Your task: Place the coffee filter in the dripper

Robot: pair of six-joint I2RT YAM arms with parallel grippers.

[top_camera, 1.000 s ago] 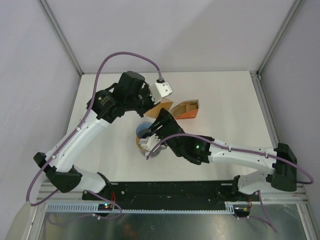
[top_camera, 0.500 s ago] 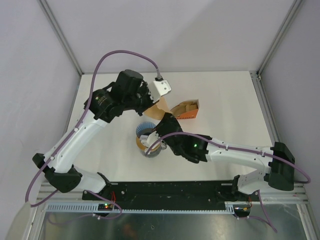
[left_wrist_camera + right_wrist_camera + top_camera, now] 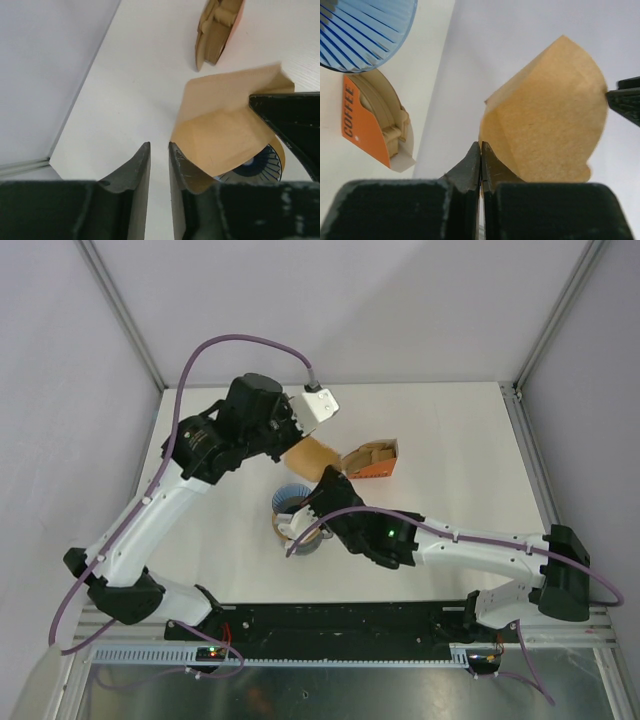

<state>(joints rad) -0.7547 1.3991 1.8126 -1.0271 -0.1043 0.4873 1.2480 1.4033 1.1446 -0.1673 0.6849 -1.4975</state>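
**Asker:** What does your right hand hold?

**Me:** My right hand [image 3: 481, 149] is pressed fully shut. Its tips pinch the lower corner of the coffee filter [image 3: 550, 115], a tan paper fan held in the air. My left hand [image 3: 157, 155] stands parted by a narrow slit. Bare bench [image 3: 145, 75] shows through it, and the paper only lies against one finger.

**Asker:** And the dripper?

**Me:** The blue ribbed dripper [image 3: 256, 167] sits close beneath the filter, with no paper in it yet. I judge this to be the hand-over from left to right. Next I must swing the filter's point over the dripper's mouth, lower it in, then let go.
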